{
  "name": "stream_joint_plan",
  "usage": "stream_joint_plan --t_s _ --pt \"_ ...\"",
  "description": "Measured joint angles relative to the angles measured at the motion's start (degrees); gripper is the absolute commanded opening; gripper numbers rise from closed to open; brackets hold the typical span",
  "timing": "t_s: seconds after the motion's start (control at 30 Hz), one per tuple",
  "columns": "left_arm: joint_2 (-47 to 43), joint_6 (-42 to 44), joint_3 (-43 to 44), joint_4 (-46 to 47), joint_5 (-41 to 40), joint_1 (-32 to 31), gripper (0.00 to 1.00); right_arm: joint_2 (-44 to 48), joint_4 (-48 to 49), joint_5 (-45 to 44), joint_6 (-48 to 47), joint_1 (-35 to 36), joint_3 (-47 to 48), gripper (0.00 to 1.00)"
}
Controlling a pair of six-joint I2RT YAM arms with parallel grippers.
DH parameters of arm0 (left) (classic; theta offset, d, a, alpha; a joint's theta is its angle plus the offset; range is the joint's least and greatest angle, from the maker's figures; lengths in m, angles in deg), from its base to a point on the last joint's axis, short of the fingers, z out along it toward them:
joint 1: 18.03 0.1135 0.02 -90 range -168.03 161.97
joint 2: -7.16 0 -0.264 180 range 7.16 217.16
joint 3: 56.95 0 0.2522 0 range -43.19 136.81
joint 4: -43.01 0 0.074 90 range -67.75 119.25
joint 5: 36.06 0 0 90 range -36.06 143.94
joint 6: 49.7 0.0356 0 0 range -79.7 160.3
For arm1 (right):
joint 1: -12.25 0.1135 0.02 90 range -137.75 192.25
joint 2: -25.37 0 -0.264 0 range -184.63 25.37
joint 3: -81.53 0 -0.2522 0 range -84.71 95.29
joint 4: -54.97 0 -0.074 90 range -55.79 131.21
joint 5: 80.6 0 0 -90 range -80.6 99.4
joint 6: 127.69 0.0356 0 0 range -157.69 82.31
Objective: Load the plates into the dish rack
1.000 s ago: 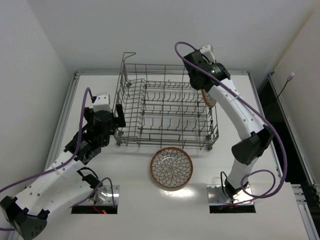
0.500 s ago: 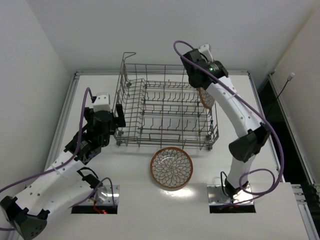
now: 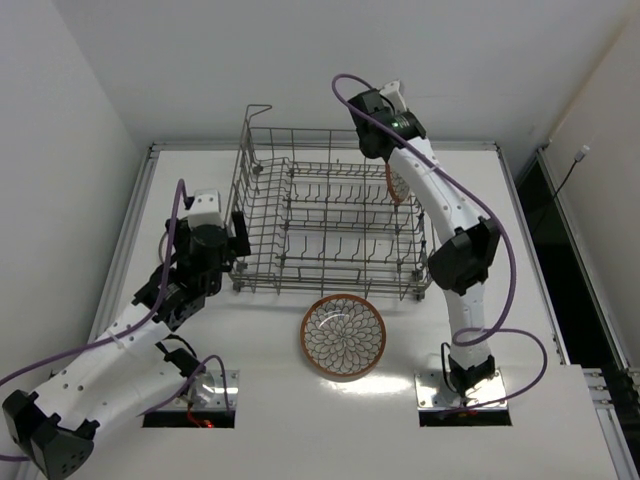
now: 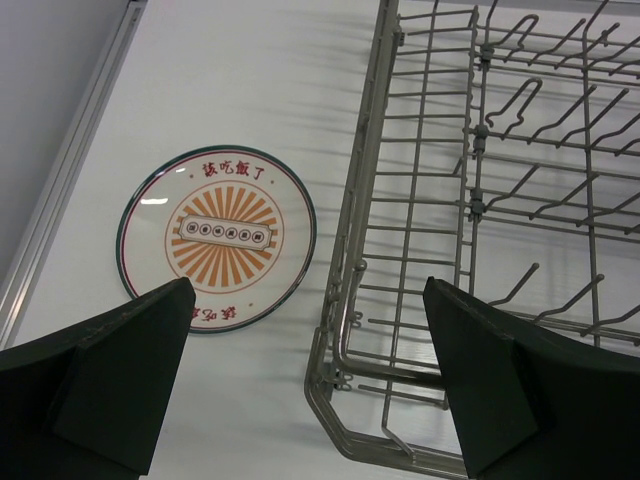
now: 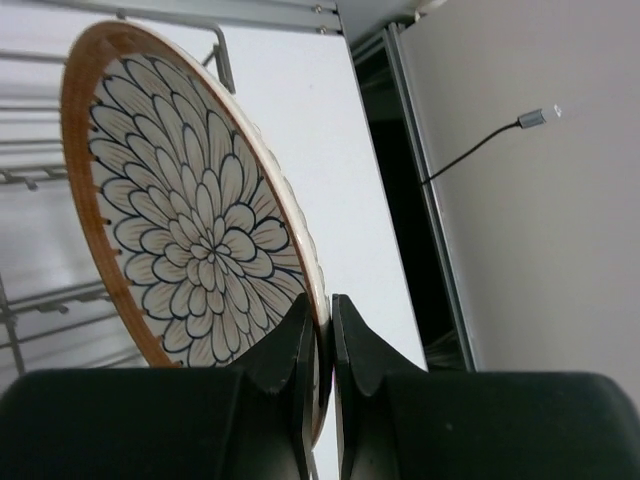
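The grey wire dish rack (image 3: 330,222) stands mid-table. My right gripper (image 3: 392,170) hangs over its far right part, shut on the rim of a brown-rimmed petal-pattern plate (image 3: 398,187) held on edge. In the right wrist view the fingertips (image 5: 322,305) pinch that plate (image 5: 190,220) above rack wires (image 5: 30,180). A second petal plate (image 3: 343,337) lies flat in front of the rack. My left gripper (image 3: 208,240) is open at the rack's left end. Its wrist view shows the gripper (image 4: 309,290) above the rack corner (image 4: 345,370), with the orange sunburst plate (image 4: 216,238) flat on the table.
The rack's tall corner loop (image 3: 257,112) rises at the far left. A raised rail (image 4: 70,170) runs along the table's left edge. Beyond the right edge are a dark gap and a cable plug (image 5: 537,118). White walls close in on all sides.
My right arm has swung left and toward the back with the plate, from the rack's right side to over its far right part. The left arm has barely shifted.
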State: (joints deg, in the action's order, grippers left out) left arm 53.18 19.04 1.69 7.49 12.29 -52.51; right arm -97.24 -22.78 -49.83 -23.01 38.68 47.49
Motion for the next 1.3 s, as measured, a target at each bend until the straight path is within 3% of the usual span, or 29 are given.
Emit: stream_joint_plan --t_s 0.77,0.93,1.3 --pt "2.1 0.1 -0.1 2.1 -0.9 0.0 1.0 -2.0 8.3 0.7 -3.5 -2.6 1.8 0.0" --pt "2.1 0.2 -0.1 2.1 -1.0 0.0 1.0 5.5 7.8 0.3 -4.2 -2.6 -5.2 0.0" --pt "2.1 0.2 -0.1 2.2 -1.0 0.0 1.0 24.5 -3.5 -1.2 1.5 0.8 -17.9 0.0"
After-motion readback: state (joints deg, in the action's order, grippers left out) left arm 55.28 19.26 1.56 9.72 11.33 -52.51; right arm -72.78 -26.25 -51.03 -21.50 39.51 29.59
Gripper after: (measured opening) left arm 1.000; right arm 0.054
